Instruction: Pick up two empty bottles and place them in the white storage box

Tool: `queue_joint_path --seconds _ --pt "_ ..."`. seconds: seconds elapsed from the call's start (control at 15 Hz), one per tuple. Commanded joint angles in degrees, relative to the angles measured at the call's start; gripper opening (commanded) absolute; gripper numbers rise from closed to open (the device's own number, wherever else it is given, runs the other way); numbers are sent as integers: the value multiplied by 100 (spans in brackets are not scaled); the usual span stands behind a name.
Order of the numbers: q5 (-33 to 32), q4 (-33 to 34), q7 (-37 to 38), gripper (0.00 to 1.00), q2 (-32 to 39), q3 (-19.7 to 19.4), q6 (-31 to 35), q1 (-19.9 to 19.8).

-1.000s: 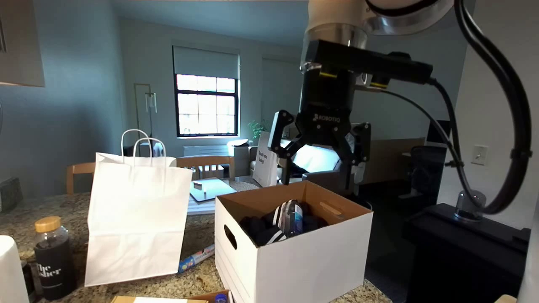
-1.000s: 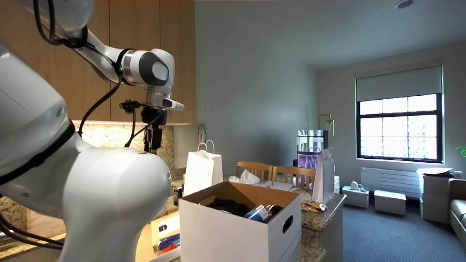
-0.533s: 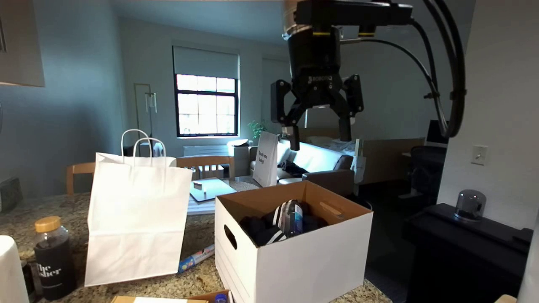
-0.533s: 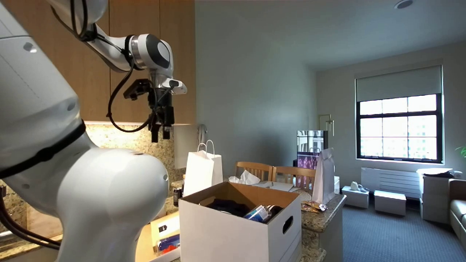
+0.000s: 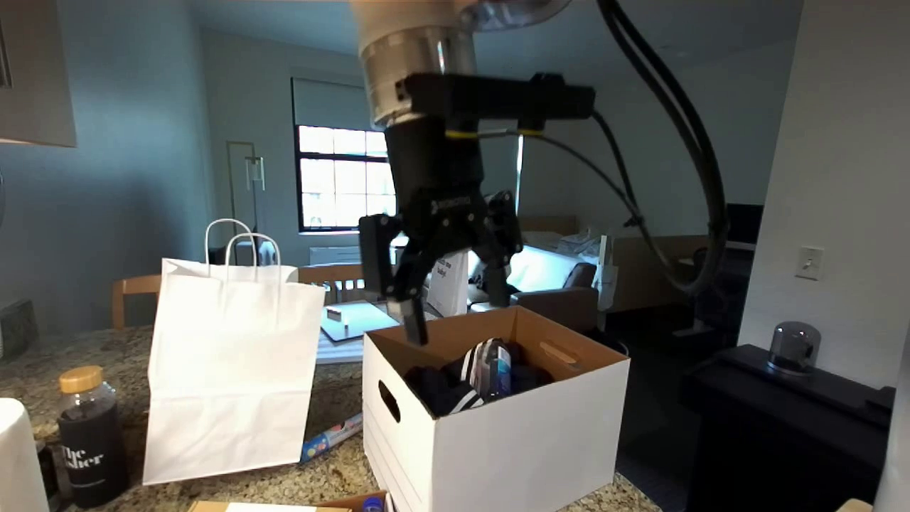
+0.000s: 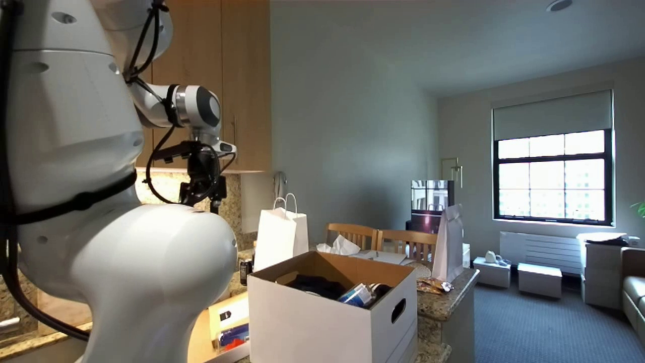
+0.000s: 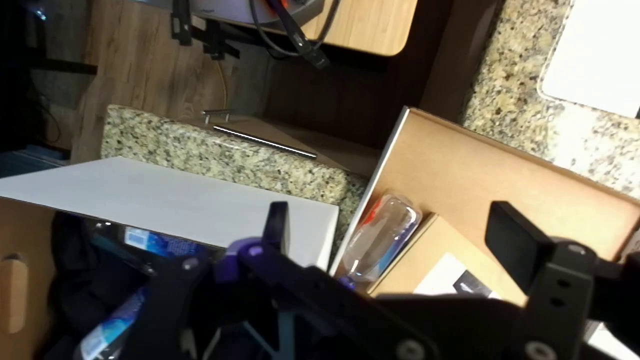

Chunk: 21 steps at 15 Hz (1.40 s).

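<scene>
The white storage box stands upright on the counter with its top uncovered. Inside it, dark cloth and a clear bottle with a blue label show; the wrist view has two blue-labelled bottles there, one upper and one lower. Another clear bottle with a blue cap lies in a shallow cardboard tray, squeezed between its wall and a small carton. My gripper hangs above the storage box's left rear part in an exterior view, jaws wide apart. In the wrist view the tray bottle appears between the open fingers, well below them.
A white paper bag with loop handles stands beside the storage box. A dark bottle with a wooden lid and a blue tube are on the counter. The small carton lies in the tray. The counter's edge runs close by.
My gripper has swung leftward in an exterior view, away from above the storage box's right side, first rising and then coming lower. Its jaws have stayed apart. The box and bottles have not moved.
</scene>
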Motion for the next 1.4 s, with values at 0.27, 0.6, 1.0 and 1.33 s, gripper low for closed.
queue_joint_path --seconds 0.27,0.6,1.0,1.33 --pt "-402 -610 1127 100 1959 763 3436 313" --pt "-602 -615 2273 100 3541 290 5157 737" --pt "103 -668 3092 100 4600 -452 6319 1670" --pt "1201 -1018 3438 100 4922 -491 7290 1778"
